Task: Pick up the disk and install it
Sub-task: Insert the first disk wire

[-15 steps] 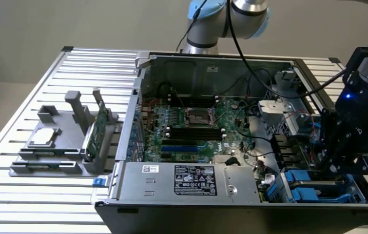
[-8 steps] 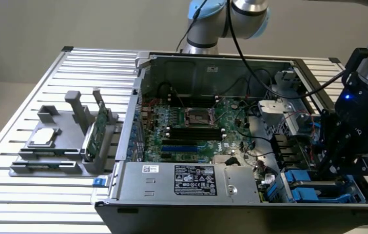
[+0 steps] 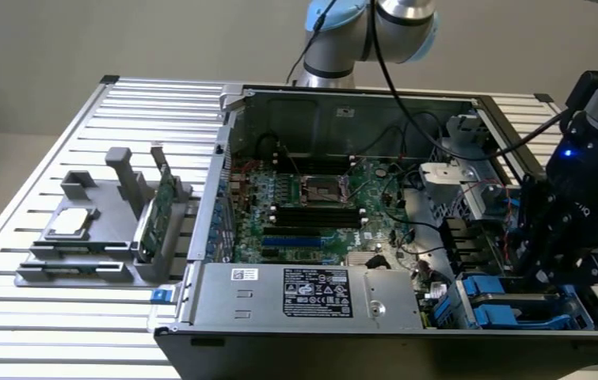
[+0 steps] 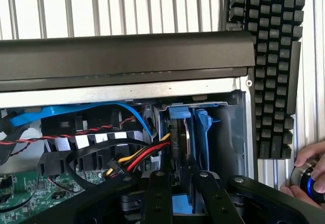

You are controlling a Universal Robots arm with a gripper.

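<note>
So the robot's hand (image 3: 552,265) is down inside the open computer case (image 3: 310,103), at the corner on the exterior view's right, right over the blue drive bays (image 3: 516,305). From the wrist view the disk (image 4: 185,137) is standing on edge in the bay slot, with its blue rails (image 4: 202,132) on either side and the silver edge showing between them. The two black fingers (image 4: 158,196) sit just below it, either side of the blue end of the disk, with a gap between them. I honestly can't tell if they're still pinching the disk or have let go, since the contact spot is hidden behind the fingers.

Next to the bay there's a bundle of red, yellow and black wires (image 4: 134,158) and a blue flat cable (image 4: 76,112). A keyboard (image 4: 269,66) lies outside the case on the slatted bench (image 3: 45,317), and a person's fingers (image 4: 310,158) rest on a round blue-lit knob (image 4: 307,181) near it.

Out on the bench at the exterior view's left, a grey holder (image 3: 93,241) has a small silver square piece (image 3: 71,224) and a green card (image 3: 159,210) standing upright in it.
</note>
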